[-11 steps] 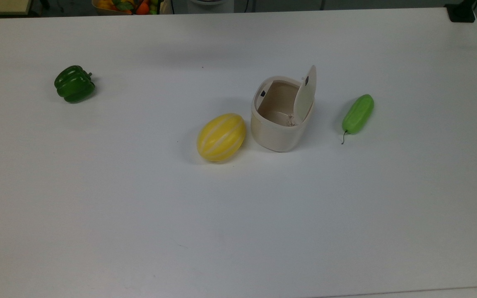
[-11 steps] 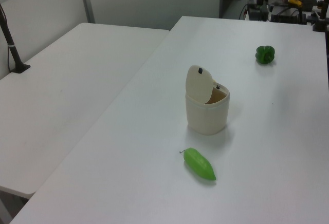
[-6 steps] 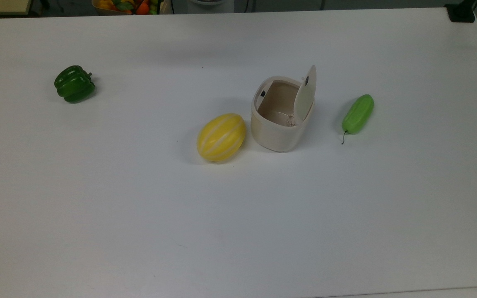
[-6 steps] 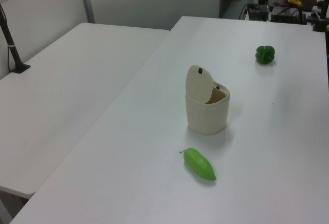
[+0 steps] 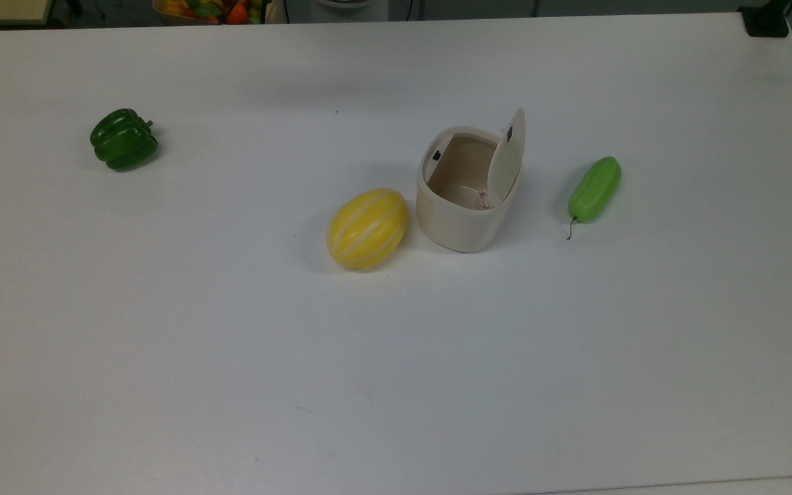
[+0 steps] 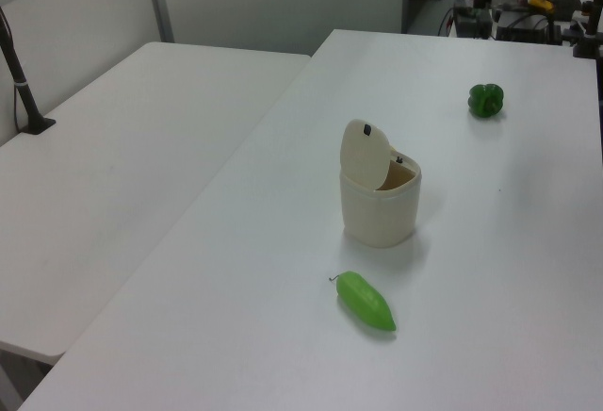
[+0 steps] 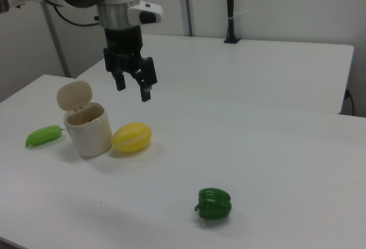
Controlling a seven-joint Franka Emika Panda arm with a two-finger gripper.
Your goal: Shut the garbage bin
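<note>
On the white table, the garbage bin stands open beside the yellow melon, its lid up. Above, the hand hangs open and empty. Next it should push the lid down.

In the top view, the melon is lying just left of the garbage bin, the cucumber right of it, the pepper far left.
</note>
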